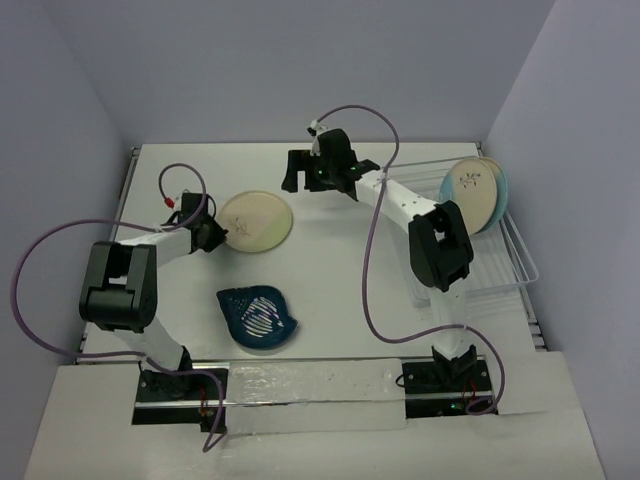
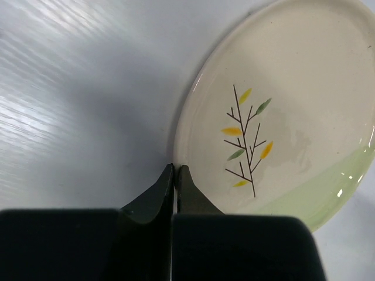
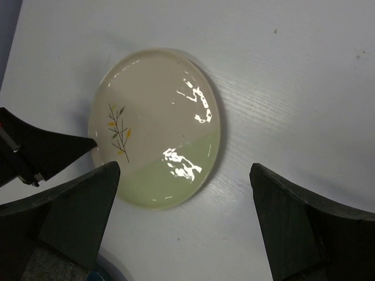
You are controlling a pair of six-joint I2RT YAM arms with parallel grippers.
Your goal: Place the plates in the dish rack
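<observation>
So the left gripper [image 2: 174,170] is pressed shut, tips right at the rim of the cream-and-green sprig plate [image 2: 293,88] lying on the table [image 1: 330,290], while the right gripper [image 3: 184,168] hangs nearby, spread wide and clear of it.

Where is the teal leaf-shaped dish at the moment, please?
Top view: the leaf-shaped dish lies left of centre on the table, just on the near side of the cream plate.

White table [image 1: 325,265] w/ faint wood grain (clear only in the wrist views), boxed in on 3 sides by plain pale lavender-grey walls [image 1: 300,70]. Light's even, from overhead, w/ soft shadows on the tabletop.
</observation>
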